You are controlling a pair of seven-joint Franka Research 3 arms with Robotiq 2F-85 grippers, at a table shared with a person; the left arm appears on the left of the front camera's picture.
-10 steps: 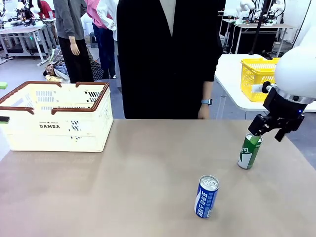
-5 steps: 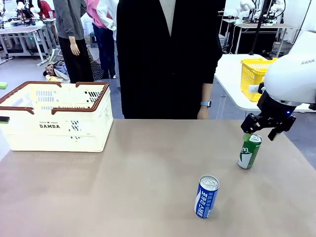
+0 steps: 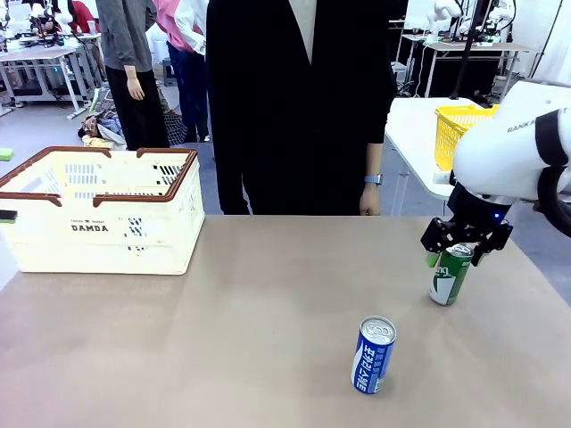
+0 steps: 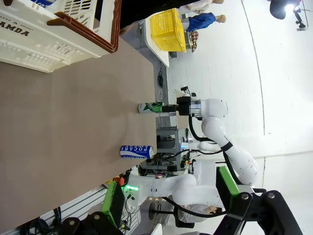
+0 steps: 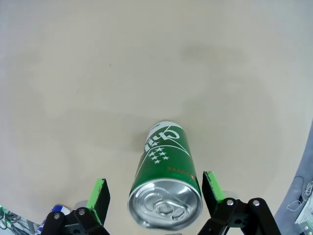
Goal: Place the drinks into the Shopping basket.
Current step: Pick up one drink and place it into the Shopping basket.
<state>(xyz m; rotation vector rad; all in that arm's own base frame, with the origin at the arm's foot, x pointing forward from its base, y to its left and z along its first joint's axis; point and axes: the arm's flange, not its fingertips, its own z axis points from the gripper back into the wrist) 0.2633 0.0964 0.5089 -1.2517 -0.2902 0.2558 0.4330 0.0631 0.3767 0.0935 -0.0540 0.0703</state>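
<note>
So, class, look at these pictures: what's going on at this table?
Two cans are to go into the basket, which sits at the far left of the table. The right gripper is over the green can, its open jaws either side of the can's top, not yet closed. The blue can stands untouched, nearer the robot. The left gripper is open and holds nothing. A person stands at the far side, touching nothing.
</note>
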